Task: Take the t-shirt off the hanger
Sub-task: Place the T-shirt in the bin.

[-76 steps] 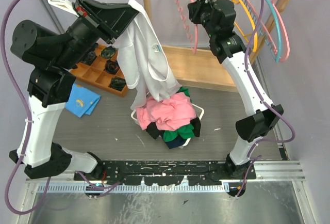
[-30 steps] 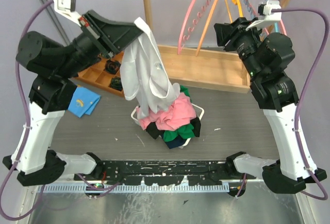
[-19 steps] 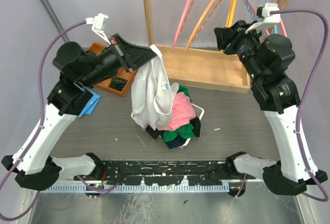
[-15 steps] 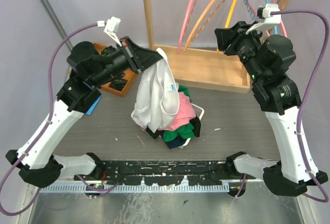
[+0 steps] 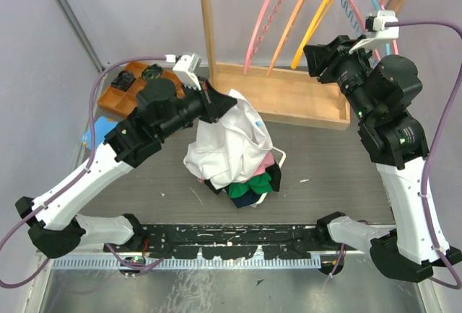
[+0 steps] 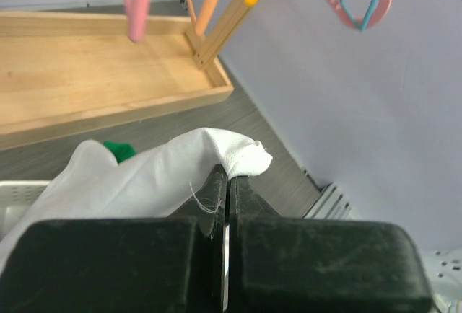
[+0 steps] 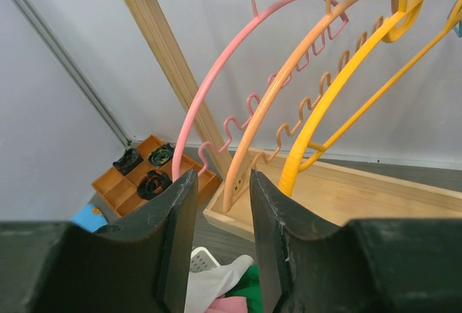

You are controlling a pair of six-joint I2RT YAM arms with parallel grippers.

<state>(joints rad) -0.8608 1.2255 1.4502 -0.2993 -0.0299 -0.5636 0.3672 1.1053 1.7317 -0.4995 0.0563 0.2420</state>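
The white t-shirt [image 5: 229,142] hangs in a bunch from my left gripper [image 5: 215,102] and sags onto the clothes pile below. In the left wrist view the jaws [image 6: 227,175] are pressed together on a fold of the white t-shirt [image 6: 144,176]. No hanger is inside the shirt. A pink hanger [image 5: 264,17], an orange hanger [image 5: 287,24] and a yellow hanger [image 5: 317,11] hang bare on the rack. My right gripper [image 5: 310,55] is held up in front of them, open and holding nothing. In the right wrist view [image 7: 221,177] the orange hanger [image 7: 267,118] shows beyond the gap.
A white basket [image 5: 280,156] holds pink, green and dark clothes [image 5: 249,183]. The wooden rack stands on a tray base [image 5: 289,100] behind it. An orange compartment box [image 5: 124,89] and a blue cloth [image 5: 89,137] lie at the left. More hangers [image 5: 364,3] hang at the right.
My left arm has come down and forward, lowering the white t-shirt from high up onto the pile. The right arm has moved too. The hangers have swung a little.
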